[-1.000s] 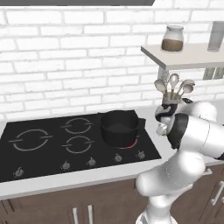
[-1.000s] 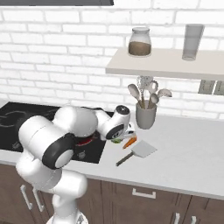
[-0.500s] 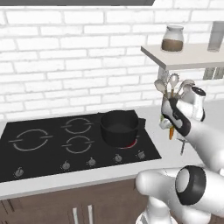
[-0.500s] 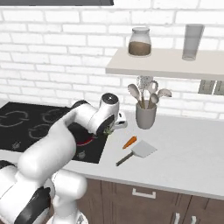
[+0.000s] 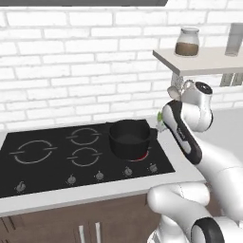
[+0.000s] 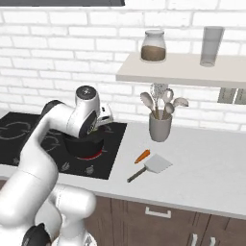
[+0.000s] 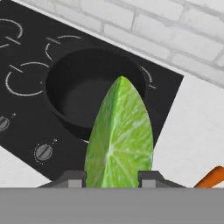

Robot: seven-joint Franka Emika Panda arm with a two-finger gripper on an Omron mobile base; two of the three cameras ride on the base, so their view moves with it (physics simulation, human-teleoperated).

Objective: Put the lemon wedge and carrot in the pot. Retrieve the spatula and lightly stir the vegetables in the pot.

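Observation:
The lemon wedge (image 7: 119,135) is a yellow-green slice held upright between my fingertips, so my gripper (image 7: 111,177) is shut on it. Beyond the wedge lies the round black pot (image 7: 94,89), its inside bare. From the left base view the gripper (image 5: 160,122) hangs just right of the pot (image 5: 128,137), a green tip of the wedge (image 5: 158,115) showing. The orange carrot (image 6: 142,156) lies on the counter beside the grey spatula (image 6: 149,167). My arm covers part of the pot (image 6: 86,144).
The pot stands on the front right ring of the black hob (image 5: 47,161), with knobs along its front. A grey utensil cup (image 6: 160,126) with spoons stands at the wall. Above it a shelf (image 6: 182,72) carries a jar (image 6: 153,45) and a glass (image 6: 211,45).
My hand rose from the counter by the carrot and spatula and swung left to the pot's right side, carrying the lemon wedge. Carrot and spatula stayed put.

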